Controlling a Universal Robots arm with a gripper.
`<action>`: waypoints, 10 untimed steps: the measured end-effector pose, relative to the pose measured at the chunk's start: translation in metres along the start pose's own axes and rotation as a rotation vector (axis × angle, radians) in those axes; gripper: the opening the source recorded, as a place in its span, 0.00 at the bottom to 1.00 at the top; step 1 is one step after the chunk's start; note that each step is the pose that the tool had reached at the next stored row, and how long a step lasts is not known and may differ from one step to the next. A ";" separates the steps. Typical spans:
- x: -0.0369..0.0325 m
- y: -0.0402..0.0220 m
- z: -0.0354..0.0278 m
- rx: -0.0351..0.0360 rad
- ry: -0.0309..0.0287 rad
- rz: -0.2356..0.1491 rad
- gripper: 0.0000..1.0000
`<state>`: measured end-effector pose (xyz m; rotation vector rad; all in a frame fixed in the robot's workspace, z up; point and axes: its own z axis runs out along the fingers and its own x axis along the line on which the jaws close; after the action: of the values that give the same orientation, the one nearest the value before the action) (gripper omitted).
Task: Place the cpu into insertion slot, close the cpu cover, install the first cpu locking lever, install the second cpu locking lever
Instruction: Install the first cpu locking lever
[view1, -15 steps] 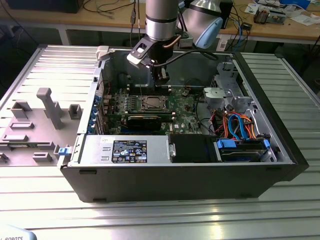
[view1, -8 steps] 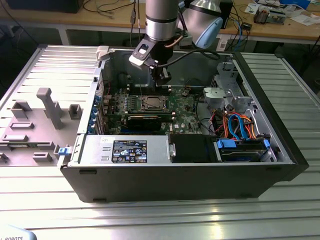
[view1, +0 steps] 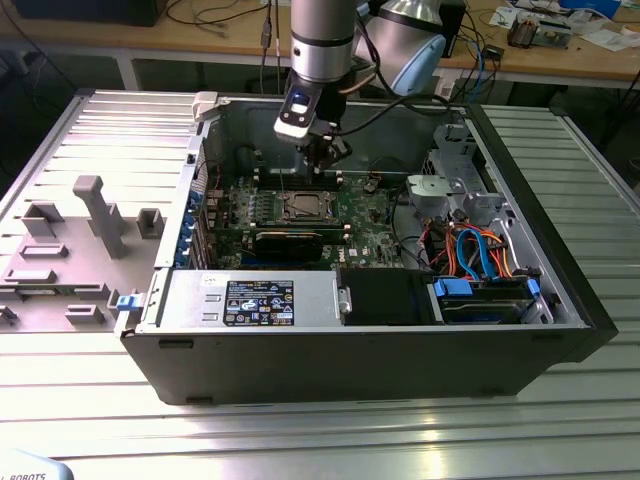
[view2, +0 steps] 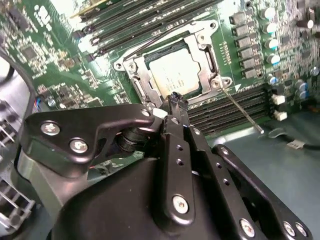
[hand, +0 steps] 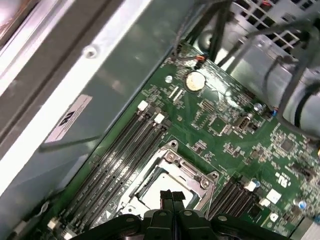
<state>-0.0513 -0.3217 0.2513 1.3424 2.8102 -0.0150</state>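
we found open room straight above the insertion slot (view1: 303, 207), where the gripper (view1: 325, 152) hung with its fingers pressed together. memory slots (hand: 120, 150) flanked it on two sides, a thin locking lever (view2: 240, 109) jutted out beside it, the graphics card (view1: 290, 240) lay near, and the case wall (hand: 125, 65) stood beyond the slots.

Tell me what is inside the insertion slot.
The cpu lies in the insertion slot, its silver top showing. What lies beneath it is covered, and the gripper hides the slot's near edge.
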 end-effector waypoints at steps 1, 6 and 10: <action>0.0000 0.0000 0.0001 -0.0006 0.0003 -0.028 0.11; 0.0000 0.0000 0.0006 -0.0041 0.0013 -0.198 0.11; 0.0000 0.0000 0.0011 -0.0087 0.0017 -0.371 0.11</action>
<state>-0.0513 -0.3217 0.2502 0.8009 3.0097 -0.0092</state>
